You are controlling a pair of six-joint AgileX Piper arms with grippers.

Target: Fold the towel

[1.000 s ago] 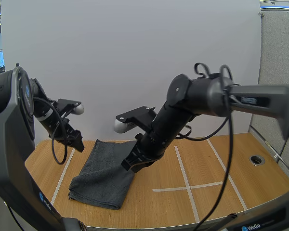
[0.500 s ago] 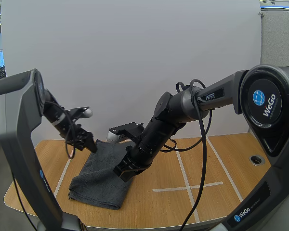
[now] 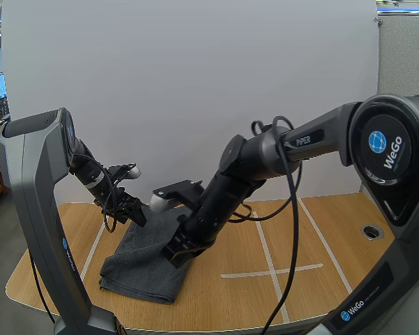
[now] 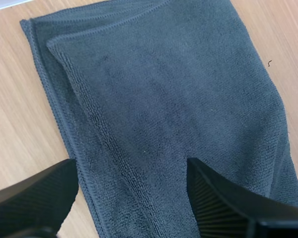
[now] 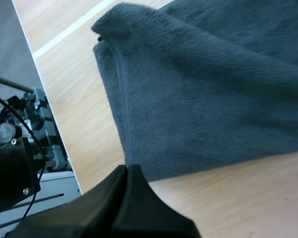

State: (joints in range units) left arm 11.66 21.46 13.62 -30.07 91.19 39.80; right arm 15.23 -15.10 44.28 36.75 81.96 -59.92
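Lying flat on the left part of the wooden table (image 3: 314,237), the dark grey towel (image 3: 143,262) is the work item; stacked hems along one side suggest that it is already doubled at least once. The right gripper (image 3: 176,252) is low at the towel's right edge, its fingers closed together into a single wedge with nothing visibly between them. The left gripper (image 4: 131,188) hovers over the far end of the towel with its fingers set wide apart, straddling the cloth near the layered hem. Expect the towel to be light, soft and limp: it will sag and drape when lifted and will not hold a crease unaided. The pile should give good friction. Grip at a corner or along the hem, pinching every layer so that none slips free.
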